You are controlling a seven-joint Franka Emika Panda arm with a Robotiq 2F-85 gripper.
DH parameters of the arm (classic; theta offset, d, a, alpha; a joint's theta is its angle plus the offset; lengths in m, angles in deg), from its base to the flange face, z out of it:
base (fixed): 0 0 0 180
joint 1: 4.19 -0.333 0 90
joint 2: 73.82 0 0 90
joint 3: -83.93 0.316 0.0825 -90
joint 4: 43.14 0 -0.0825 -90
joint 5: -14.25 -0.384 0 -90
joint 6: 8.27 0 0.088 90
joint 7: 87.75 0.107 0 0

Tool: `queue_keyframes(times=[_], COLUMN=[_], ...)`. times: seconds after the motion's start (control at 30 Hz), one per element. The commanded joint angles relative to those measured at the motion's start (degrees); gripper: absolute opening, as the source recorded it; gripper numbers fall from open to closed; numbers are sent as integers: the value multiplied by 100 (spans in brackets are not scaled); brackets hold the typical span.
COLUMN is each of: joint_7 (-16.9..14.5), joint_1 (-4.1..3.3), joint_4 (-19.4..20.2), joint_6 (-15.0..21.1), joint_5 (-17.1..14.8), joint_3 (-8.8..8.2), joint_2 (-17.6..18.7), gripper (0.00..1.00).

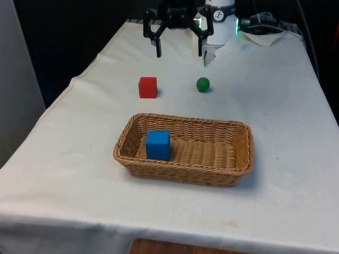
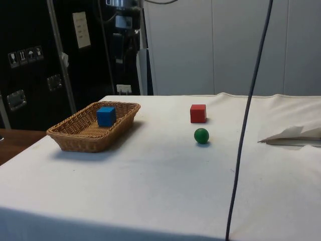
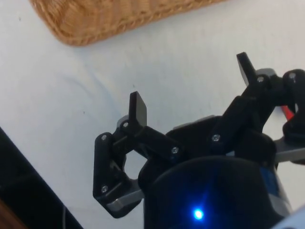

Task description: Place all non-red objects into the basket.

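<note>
Looking across the table in the front view, you have the gripper (image 1: 180,50) hanging high near the basket's far side with its fingers spread wide and nothing between them. The blue cube (image 1: 158,145) already sits inside the basket (image 1: 241,153), toward the front view's left end. The green ball (image 1: 203,84) rests on the cloth beyond the basket, well beyond the gripper too, and the red cube (image 1: 148,87) lies beside it, toward the front view's left, with a clear gap between them. Your main risk is the ball: it is round, so an off-centre squeeze would squirt it out and send it rolling across the cloth. A descent aimed too far toward the red cube could nudge or grab the wrong object.

From the side view, the green ball (image 2: 201,135) sits nearer the camera than the red cube (image 2: 198,113), both well apart from the basket (image 2: 75,138) with the blue cube (image 2: 106,116) in it. That long carry means a loose hold could drop the ball short of the rim.

At the wrist view, the gripper (image 3: 190,86) shows spread fingers over bare cloth, with a corner of the basket (image 3: 109,19) at the edge. A thin red sliver by one finger may be the red cube, though you cannot be sure.
</note>
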Motion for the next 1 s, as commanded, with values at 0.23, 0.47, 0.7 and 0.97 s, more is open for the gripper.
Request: queue_keyframes(times=[0.23,0.47,0.7,0.97], joint_7=[229,395,613,882], joint_1=[-52,-52,-40,-23], joint_4=[384,733,1123,1593], joint_6=[-258,-476,-521,-441], joint_5=[367,630,928,1346], joint_3=[23,115,235,350], joint_2=[-493,-928,-1295,-1650], gripper=[100,100,100,100])
